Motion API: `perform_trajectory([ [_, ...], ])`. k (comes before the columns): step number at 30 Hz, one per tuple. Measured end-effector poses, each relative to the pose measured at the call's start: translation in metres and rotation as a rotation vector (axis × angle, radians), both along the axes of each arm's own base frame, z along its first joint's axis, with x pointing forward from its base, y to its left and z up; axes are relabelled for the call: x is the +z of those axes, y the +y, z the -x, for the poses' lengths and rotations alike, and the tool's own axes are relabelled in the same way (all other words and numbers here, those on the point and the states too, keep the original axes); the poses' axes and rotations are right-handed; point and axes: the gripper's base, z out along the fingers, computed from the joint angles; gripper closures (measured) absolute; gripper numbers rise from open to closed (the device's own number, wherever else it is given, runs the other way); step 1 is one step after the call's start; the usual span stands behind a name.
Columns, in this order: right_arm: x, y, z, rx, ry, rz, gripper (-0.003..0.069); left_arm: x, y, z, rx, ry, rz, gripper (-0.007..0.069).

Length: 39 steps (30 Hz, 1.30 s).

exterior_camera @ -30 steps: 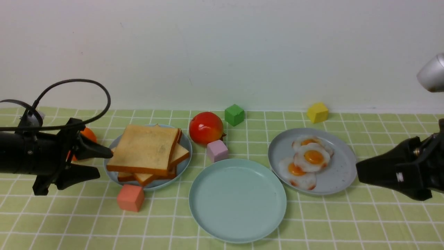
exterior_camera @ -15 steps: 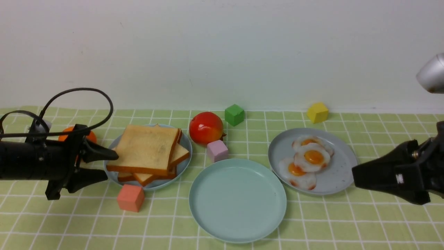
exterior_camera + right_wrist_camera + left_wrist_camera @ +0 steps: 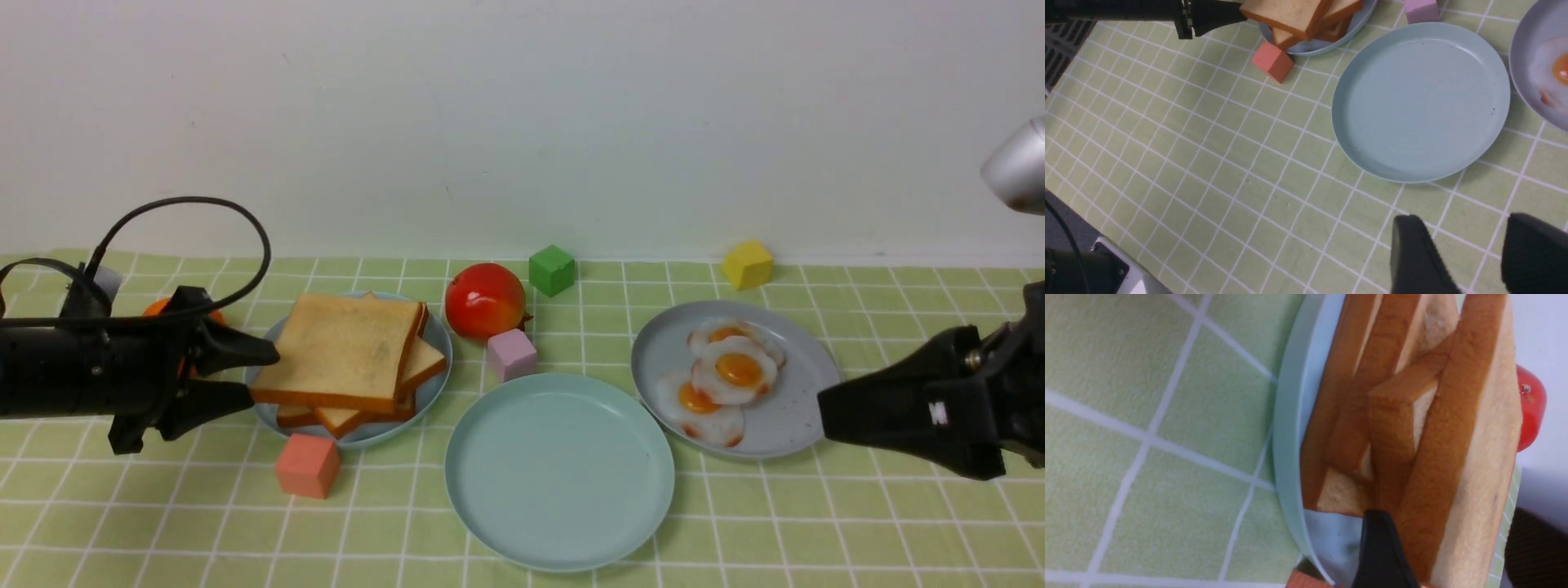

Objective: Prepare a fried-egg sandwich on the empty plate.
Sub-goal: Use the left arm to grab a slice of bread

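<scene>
The empty plate [image 3: 559,474] lies bare between the grippers. The fried eggs [image 3: 739,369] sit on a grey plate [image 3: 792,425] just before the right gripper [image 3: 829,412], whose jaws are spread and hold nothing. Its white mark [image 3: 939,414] is too small to read. The left gripper [image 3: 263,376] has its jaws spread astride the edge of the top toast slice [image 3: 343,351].

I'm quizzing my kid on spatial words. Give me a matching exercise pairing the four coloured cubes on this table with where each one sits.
1 green cube
2 yellow cube
3 pink cube
4 salmon cube

A in front of the toast plate
B behind the egg plate
C between the tomato and the empty plate
D right of the tomato, toward the wall

Pairs: 1-D, 2-B, 3-C, 4-A.
</scene>
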Motion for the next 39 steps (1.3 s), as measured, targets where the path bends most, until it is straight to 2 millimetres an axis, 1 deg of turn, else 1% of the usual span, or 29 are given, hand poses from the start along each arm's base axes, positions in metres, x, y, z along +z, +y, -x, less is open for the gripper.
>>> perform_trajectory([
  [3,0.000,0.000,0.000,0.000,0.001,-0.003,0.0335,-0.003,-0.001,-0.001,-0.007,-0.001,0.008,0.0210],
  [7,0.000,0.000,0.000,0.001,0.002,-0.004,0.0335,-0.017,-0.001,-0.002,-0.015,0.031,0.038,0.0210],
  [10,0.000,0.000,0.000,0.001,0.002,-0.004,0.0335,-0.023,-0.003,-0.002,-0.029,0.038,0.066,0.0210],
  [14,0.000,0.000,0.000,0.001,0.002,-0.004,0.0335,-0.023,-0.004,-0.003,-0.043,0.012,0.070,0.0221],
  [16,0.000,0.000,0.000,0.001,0.002,-0.004,0.0335,-0.022,-0.004,-0.004,-0.053,-0.003,0.065,0.0255],
  [20,0.000,0.000,0.000,0.001,0.002,-0.004,0.0335,-0.022,-0.004,-0.004,-0.057,-0.007,0.062,0.0353],
  [21,0.000,0.000,0.000,0.001,0.002,-0.004,0.0335,-0.022,-0.004,-0.004,-0.057,-0.007,0.063,0.0358],
  [22,0.000,0.000,0.000,0.001,0.002,-0.004,0.0335,-0.022,-0.004,-0.004,-0.059,-0.008,0.065,0.0407],
  [24,0.000,0.000,0.000,0.001,0.002,-0.004,0.0337,-0.021,-0.005,-0.004,-0.062,-0.009,0.071,0.0462],
  [25,0.000,0.000,0.000,0.001,0.002,-0.004,0.0337,-0.021,-0.005,-0.004,-0.062,-0.009,0.071,0.0467],
  [27,0.000,0.000,0.000,0.001,0.003,-0.004,0.0342,-0.021,-0.005,-0.004,-0.065,-0.010,0.074,0.0513],
  [29,0.000,0.000,0.000,0.002,0.004,-0.003,0.0347,-0.021,-0.005,-0.004,-0.067,-0.010,0.075,0.0523],
  [33,0.000,0.000,0.000,0.003,0.005,-0.003,0.0366,-0.016,-0.006,-0.003,-0.078,-0.027,0.071,0.0523],
  [38,0.000,0.000,0.001,0.004,0.006,-0.002,0.0403,0.004,-0.009,0.000,-0.117,-0.090,0.066,0.0523],
  [39,0.000,0.000,0.001,0.004,0.006,-0.002,0.0411,0.012,-0.010,0.001,-0.130,-0.114,0.063,0.0523],
])
